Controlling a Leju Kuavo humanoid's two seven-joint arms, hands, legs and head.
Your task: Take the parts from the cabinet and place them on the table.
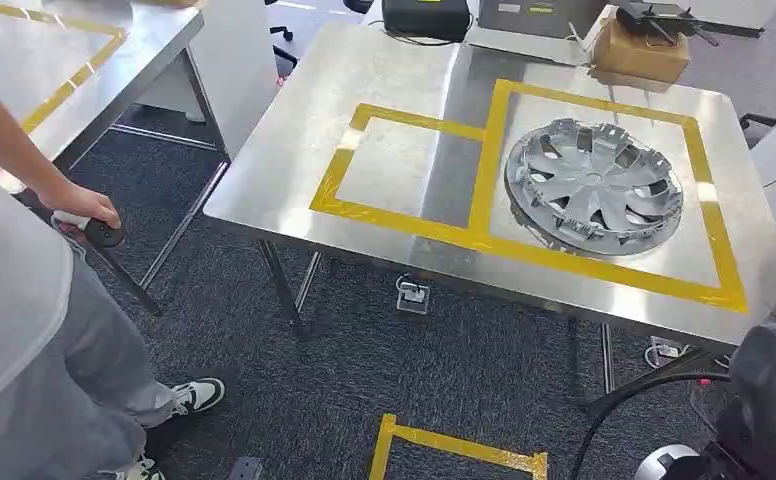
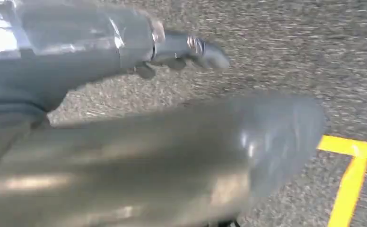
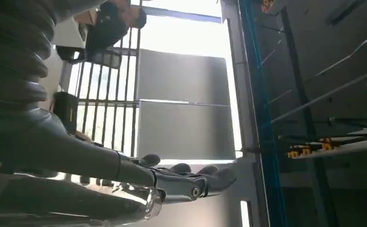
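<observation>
Steel table: ribbed grey plastic hubcap inside yellow tape.

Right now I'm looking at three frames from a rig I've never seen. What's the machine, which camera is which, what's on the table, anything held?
It is a two-legged humanoid robot with two arms, each ending in a many-fingered hand.

The head view looks forward and down at a steel table marked with yellow tape. A grey hubcap lies inside the larger taped square; the smaller square beside it is bare. At the far edge sit a cardboard box and a black device. A person stands at the left, gripping a white handle with a dark round end.

The left wrist view sits behind the left hand, blurred, over carpet and yellow floor tape. The right wrist view, turned on its side, shows the right hand with fingers extended, against a bright window.

Neither hand visibly holds anything, though the left is too blurred to be sure.
</observation>
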